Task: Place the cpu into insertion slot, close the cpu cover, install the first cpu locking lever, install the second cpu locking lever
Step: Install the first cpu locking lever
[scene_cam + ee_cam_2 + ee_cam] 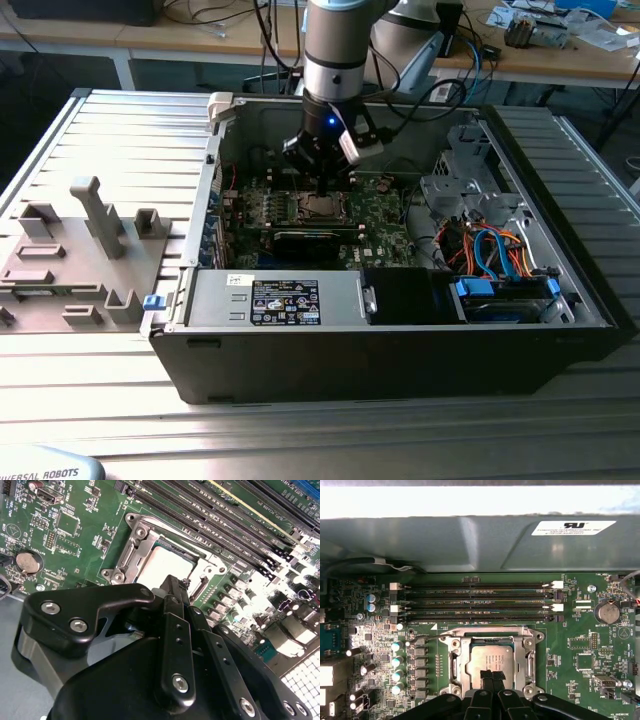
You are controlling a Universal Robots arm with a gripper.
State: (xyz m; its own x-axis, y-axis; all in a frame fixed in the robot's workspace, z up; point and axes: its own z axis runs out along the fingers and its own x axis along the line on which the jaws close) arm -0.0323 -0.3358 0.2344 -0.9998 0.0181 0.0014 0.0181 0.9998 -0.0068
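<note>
Down inside the open computer case, the black pincer [489, 676], fingers pressed together, holds its tip just above the dull silver-grey square cpu [487, 661] seated in the socket under the silvery metal cover frame [464, 666]; gentle, square pressure looks wise.

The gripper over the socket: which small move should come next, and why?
Probably shift toward the locking lever and push it down: the cpu cover already lies over the cpu, the gripper is shut at its edge, and the lever looks unlatched.
</note>
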